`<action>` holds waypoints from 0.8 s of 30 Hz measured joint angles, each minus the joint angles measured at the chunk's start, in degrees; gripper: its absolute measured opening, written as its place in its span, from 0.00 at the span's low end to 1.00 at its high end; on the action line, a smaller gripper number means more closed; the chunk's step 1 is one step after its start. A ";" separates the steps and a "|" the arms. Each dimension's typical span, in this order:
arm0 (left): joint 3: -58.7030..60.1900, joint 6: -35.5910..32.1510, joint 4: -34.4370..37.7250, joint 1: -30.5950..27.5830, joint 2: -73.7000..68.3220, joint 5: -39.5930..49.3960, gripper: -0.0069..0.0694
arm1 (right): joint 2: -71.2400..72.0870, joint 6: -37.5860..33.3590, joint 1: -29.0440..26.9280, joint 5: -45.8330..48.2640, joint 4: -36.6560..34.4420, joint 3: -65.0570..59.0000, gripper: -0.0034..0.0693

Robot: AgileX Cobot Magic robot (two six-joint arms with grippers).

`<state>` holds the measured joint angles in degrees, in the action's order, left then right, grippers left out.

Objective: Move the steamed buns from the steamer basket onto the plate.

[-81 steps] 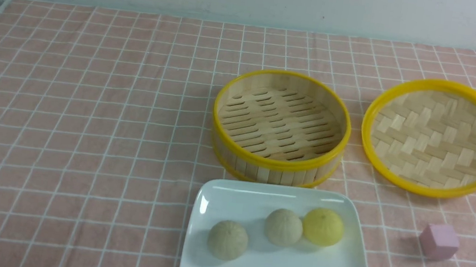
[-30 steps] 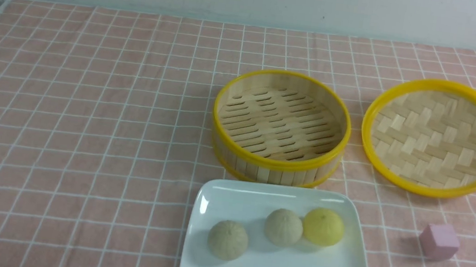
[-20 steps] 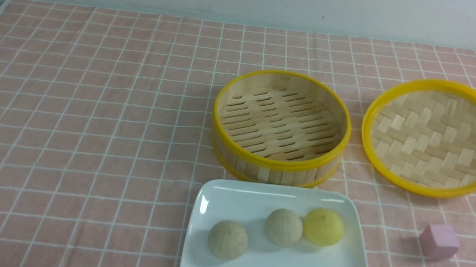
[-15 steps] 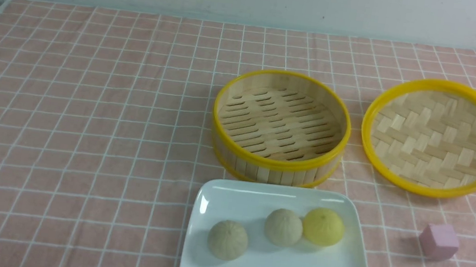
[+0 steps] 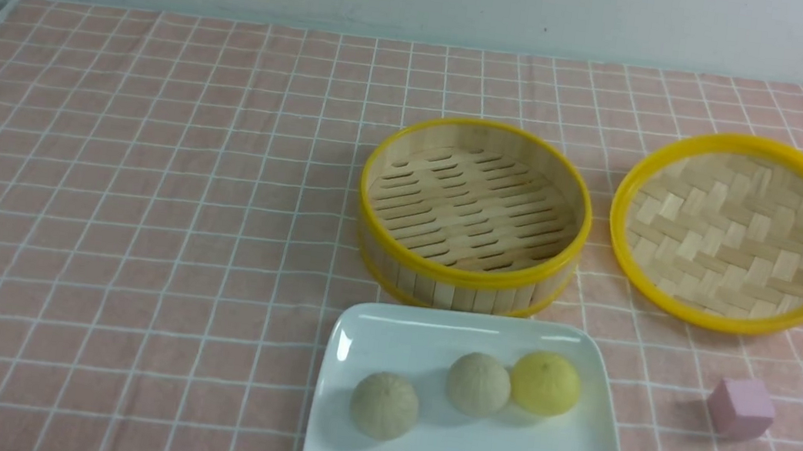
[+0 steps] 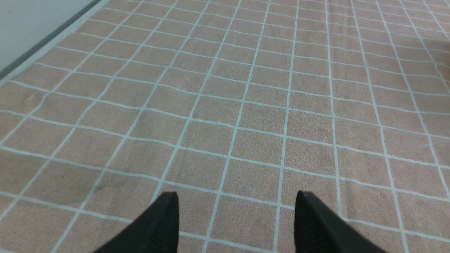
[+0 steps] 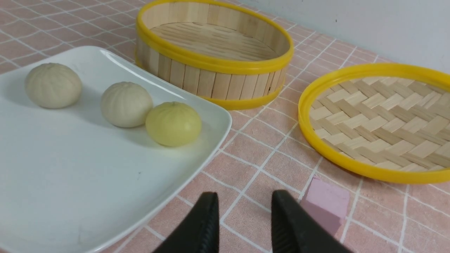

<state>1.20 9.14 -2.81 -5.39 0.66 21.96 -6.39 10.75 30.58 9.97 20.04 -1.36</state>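
Note:
Three steamed buns lie on the white plate (image 5: 372, 330) (image 7: 70, 168): a beige one (image 5: 384, 405) (image 7: 52, 85), a second beige one (image 5: 478, 383) (image 7: 126, 104) and a yellow one (image 5: 545, 383) (image 7: 173, 123) touching it. Behind the plate, the steamer basket (image 5: 467, 269) (image 7: 214, 82) holds nothing. My left gripper (image 6: 236, 196) is open over bare cloth, only a tip showing at the front view's bottom left corner. The right gripper (image 7: 245, 195) is open and empty over the cloth in front and to the right of a pink cube, far from the buns.
The woven basket lid (image 5: 736, 232) (image 7: 383, 119) lies upturned right of the basket. A pink cube (image 5: 740, 408) (image 7: 327, 202) sits near the front right, just beside my right fingers. Pink checked cloth (image 5: 143, 184) covers the table; its left edge shows at the far left.
The left gripper has drawn back toward the bottom left corner, showing less than before. Buns, plate, basket, lid and the right gripper have stayed put.

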 joint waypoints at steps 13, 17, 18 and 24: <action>0.00 0.00 0.00 0.00 0.00 0.00 0.68 | 0.00 0.00 0.00 0.00 0.00 0.00 0.38; 0.00 0.00 0.00 0.00 0.00 0.00 0.68 | 0.00 0.00 0.00 0.00 0.00 0.00 0.38; 0.00 0.00 0.00 0.00 0.00 0.00 0.68 | 0.00 0.00 0.00 0.00 0.00 0.00 0.38; 0.00 0.00 0.00 0.00 0.00 0.00 0.68 | 0.00 0.00 -0.98 0.00 0.90 0.00 0.38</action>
<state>1.20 9.14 -2.81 -5.39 0.66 21.96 -6.39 10.75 29.59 9.97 20.94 -1.36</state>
